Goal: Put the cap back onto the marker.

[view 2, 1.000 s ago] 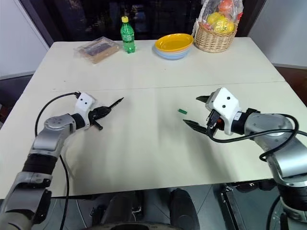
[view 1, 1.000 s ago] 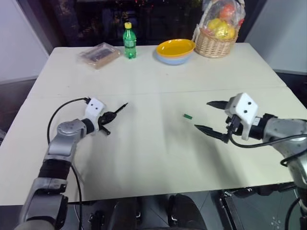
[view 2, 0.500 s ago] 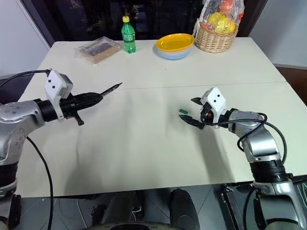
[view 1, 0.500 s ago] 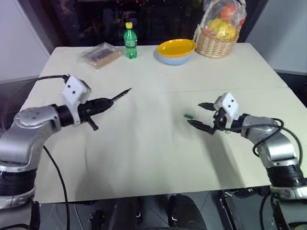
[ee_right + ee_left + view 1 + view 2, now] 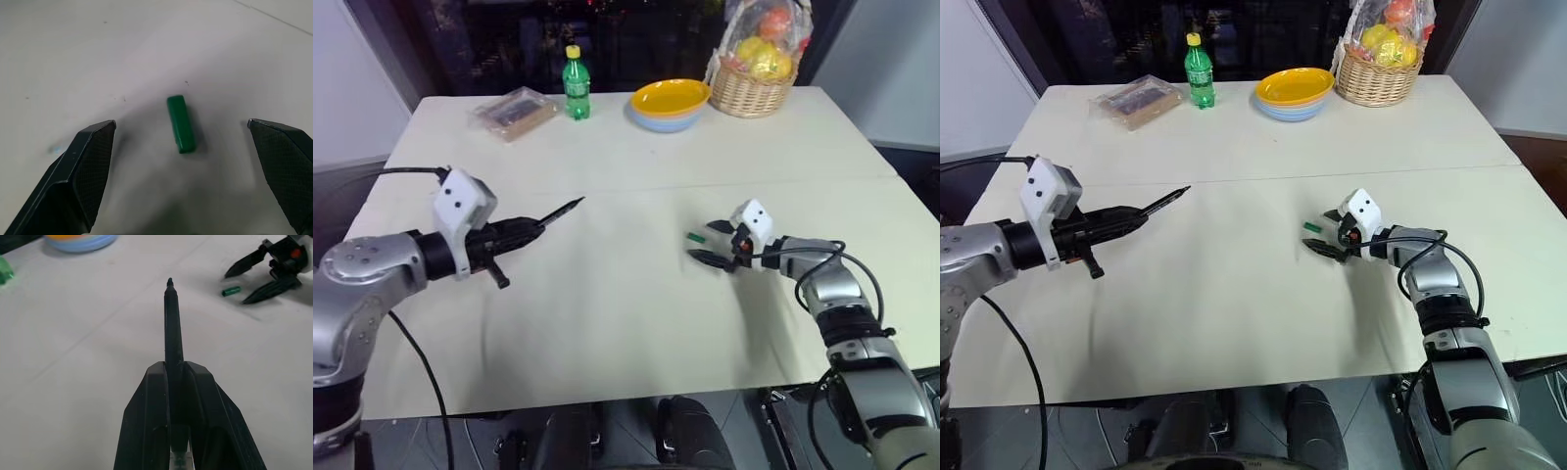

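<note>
Item: small green plastic cap (image 5: 181, 123), lay flat on white table (image 5: 626, 313), between the spread fingers of the right gripper (image 5: 707, 241), untouched. Left gripper (image 5: 514, 233) was clamped on thin black marker (image 5: 172, 325), tip outward. Advice: centre before closing. Right wrist view showed cap's lengthwise lie.

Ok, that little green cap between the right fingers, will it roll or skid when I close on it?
The cap lies on its side on the smooth table, so a one-sided nudge would probably roll or skid it. It looks tiny, stiff and very light, so likely to flick away. The right gripper is open around it without touching, which should help center it.
</note>
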Action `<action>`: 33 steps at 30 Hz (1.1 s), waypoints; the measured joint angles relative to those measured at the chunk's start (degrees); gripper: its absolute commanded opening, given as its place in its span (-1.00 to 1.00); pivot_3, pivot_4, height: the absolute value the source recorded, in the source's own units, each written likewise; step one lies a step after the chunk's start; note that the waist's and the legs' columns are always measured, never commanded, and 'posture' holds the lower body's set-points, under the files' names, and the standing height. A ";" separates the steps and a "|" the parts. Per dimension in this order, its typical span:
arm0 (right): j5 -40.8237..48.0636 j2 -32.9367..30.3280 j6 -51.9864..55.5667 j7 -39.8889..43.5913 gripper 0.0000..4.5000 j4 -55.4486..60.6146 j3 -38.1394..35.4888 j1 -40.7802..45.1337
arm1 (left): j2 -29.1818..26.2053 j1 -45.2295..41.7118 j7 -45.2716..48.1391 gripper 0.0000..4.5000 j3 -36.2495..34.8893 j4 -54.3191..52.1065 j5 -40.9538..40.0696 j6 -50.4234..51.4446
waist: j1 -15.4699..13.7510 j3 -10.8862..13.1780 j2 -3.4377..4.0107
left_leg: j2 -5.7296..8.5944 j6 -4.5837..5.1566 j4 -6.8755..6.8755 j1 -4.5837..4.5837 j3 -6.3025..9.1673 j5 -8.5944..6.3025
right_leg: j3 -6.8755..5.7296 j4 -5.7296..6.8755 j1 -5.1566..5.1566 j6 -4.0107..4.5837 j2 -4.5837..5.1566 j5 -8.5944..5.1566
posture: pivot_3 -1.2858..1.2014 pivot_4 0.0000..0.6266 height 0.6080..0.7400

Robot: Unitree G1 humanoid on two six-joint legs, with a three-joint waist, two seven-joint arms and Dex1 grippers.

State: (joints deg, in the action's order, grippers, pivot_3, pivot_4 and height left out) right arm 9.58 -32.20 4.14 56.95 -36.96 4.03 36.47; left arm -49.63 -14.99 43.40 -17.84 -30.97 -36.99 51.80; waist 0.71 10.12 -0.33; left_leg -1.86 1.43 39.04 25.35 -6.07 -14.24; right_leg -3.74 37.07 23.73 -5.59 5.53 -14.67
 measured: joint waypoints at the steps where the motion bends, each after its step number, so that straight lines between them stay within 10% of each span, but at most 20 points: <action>1: -0.21 0.08 -0.52 0.11 1.00 -0.79 0.00 0.19 | -0.31 0.34 0.05 -0.99 -0.45 -0.25 -0.24 0.18 | 0.06 0.00 0.00 | 0.00 0.00 -0.01 0.00 -0.01 0.00 | 0.00 0.00 0.00 0.00 0.00 0.00 | 0.03 -0.52 1.00; 10: -1.39 1.14 -3.76 1.00 1.00 -4.96 -0.08 2.18 | -2.11 3.12 0.46 -0.99 -1.30 -0.91 -2.41 0.37 | 0.29 0.00 0.01 | -0.01 -0.05 -0.04 -0.03 0.00 0.02 | 0.01 0.00 0.00 0.01 0.00 0.00 | 0.03 -0.52 1.00; 13: -1.57 1.70 -3.87 1.37 0.61 -5.05 -0.08 2.24 | -2.63 3.19 0.43 -1.00 -1.30 -1.23 -2.52 0.36 | 0.37 0.00 0.01 | -0.01 -0.06 -0.04 -0.03 -0.01 0.02 | 0.01 0.00 0.00 0.01 0.00 0.00 | 0.03 -0.52 1.00; 20: -2.08 2.67 -4.57 1.87 -0.99 -5.36 -0.03 2.36 | -2.76 3.18 -0.05 -1.00 -1.28 -1.26 -3.19 0.36 | 0.23 0.01 0.02 | 0.00 -0.07 -0.05 -0.04 0.00 0.02 | 0.01 0.00 -0.01 0.01 0.02 0.00 | 0.03 -0.52 1.00; 33: -5.13 -2.62 -3.48 5.35 -0.99 7.99 2.78 -1.70 | -4.17 -0.63 6.08 -1.00 5.55 2.79 -1.23 -5.40 | -0.09 0.10 0.18 | 0.03 -0.07 -0.05 -0.01 -0.05 0.01 | 0.02 0.00 0.04 0.03 0.06 -0.01 | 0.03 -0.52 1.00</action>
State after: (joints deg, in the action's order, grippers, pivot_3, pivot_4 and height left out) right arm 4.45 -34.82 0.66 62.29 -28.98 6.80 34.77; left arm -53.80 -15.62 49.48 -12.29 -28.18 -38.23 46.41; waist 0.62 10.23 -0.15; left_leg -1.83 1.35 38.99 25.34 -6.12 -14.22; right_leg -3.72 37.07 23.77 -5.56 5.59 -14.68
